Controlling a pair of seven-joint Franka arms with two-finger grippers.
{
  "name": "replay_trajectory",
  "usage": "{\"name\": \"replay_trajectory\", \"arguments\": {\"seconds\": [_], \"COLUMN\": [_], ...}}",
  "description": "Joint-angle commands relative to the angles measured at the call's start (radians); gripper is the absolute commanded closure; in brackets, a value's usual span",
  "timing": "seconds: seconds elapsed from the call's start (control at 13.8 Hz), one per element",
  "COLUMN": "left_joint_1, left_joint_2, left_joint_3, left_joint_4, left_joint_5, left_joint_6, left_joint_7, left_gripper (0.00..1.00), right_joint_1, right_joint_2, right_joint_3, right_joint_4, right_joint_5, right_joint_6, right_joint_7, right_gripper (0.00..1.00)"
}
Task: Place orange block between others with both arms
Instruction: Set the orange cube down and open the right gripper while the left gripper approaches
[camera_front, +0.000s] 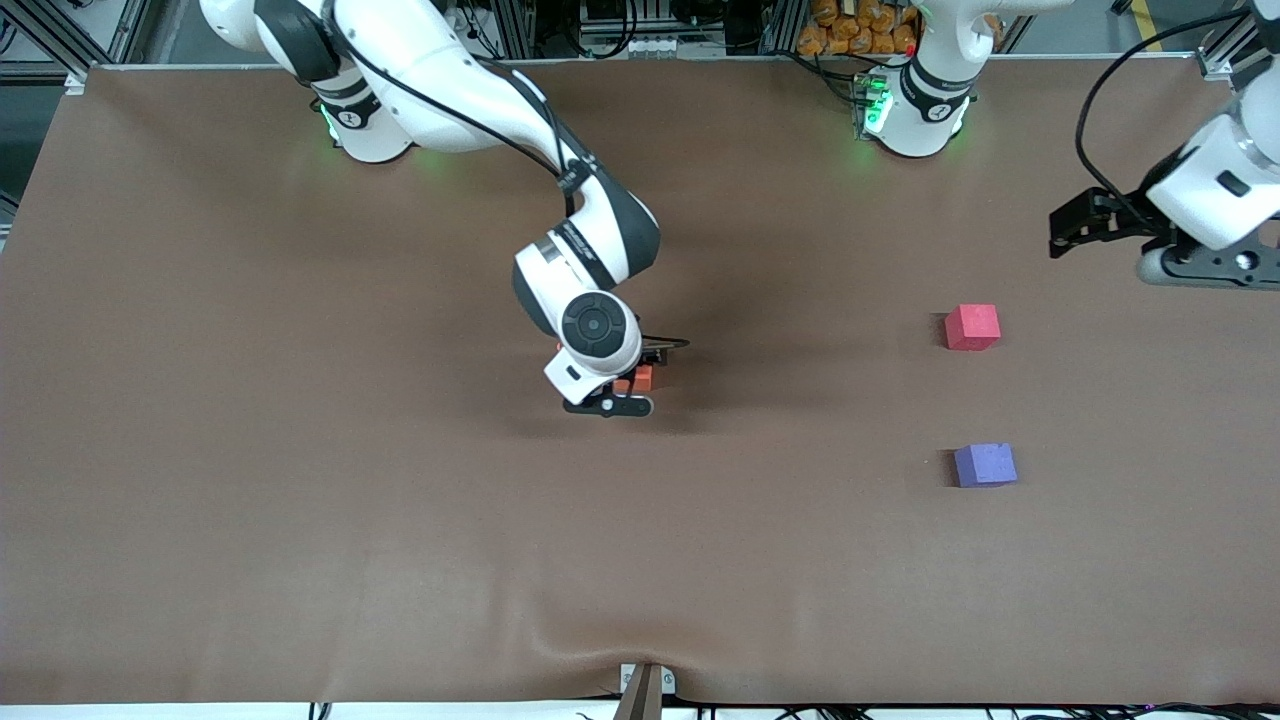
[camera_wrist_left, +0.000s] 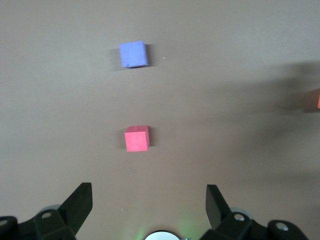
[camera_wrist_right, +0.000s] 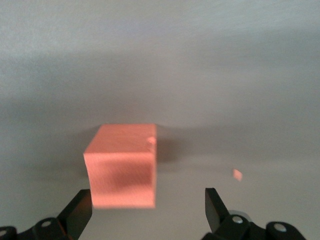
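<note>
While the right gripper (camera_wrist_right: 149, 207) is standing released low over mid-table, the orange block (camera_wrist_right: 122, 167) is sitting on the table (camera_front: 300, 450) between its spread fingers, nearer one; the left gripper (camera_wrist_left: 149, 202) is waiting open above the red-pink cube (camera_wrist_left: 137, 138), the purple cube (camera_wrist_left: 133, 54) lying farther out.

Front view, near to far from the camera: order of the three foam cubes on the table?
Small matte purple foam cube → small matte orange foam cube, under the open right gripper → small matte red-pink foam cube.

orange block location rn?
Front view: orange block sits on the table mid-span, under the right tool, toward the right arm's end from the red-pink cube.
</note>
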Motion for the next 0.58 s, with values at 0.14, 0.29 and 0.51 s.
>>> {"name": "replay_trajectory", "arguments": {"seconds": [0.14,0.29,0.51], "left_joint_1": [-0.050,-0.094,-0.188], "left_joint_2": [0.052,0.095,0.151], "left_joint_3": [-0.013,-0.015,-0.015], "left_joint_4": [0.047,0.086,0.107], "left_joint_5": [0.013,0.015,0.015], "left_joint_6": [0.005,0.011,0.057], "left_joint_7": [-0.003,-0.009,-0.121], "left_gripper": [0.00,0.00,0.00], "right_joint_1": [-0.209,-0.295,-0.406], "right_joint_2": [-0.105,-0.129,-0.177], "right_joint_3": [-0.002,-0.014,-0.017], "right_joint_4": [0.083,0.080,0.025], "right_joint_5": [-0.037,-0.097,-0.174], "right_joint_6": [-0.189,-0.286,-0.289], "right_joint_7": [-0.158,-0.313,-0.494], "right_gripper": [0.00,0.00,0.00]}}
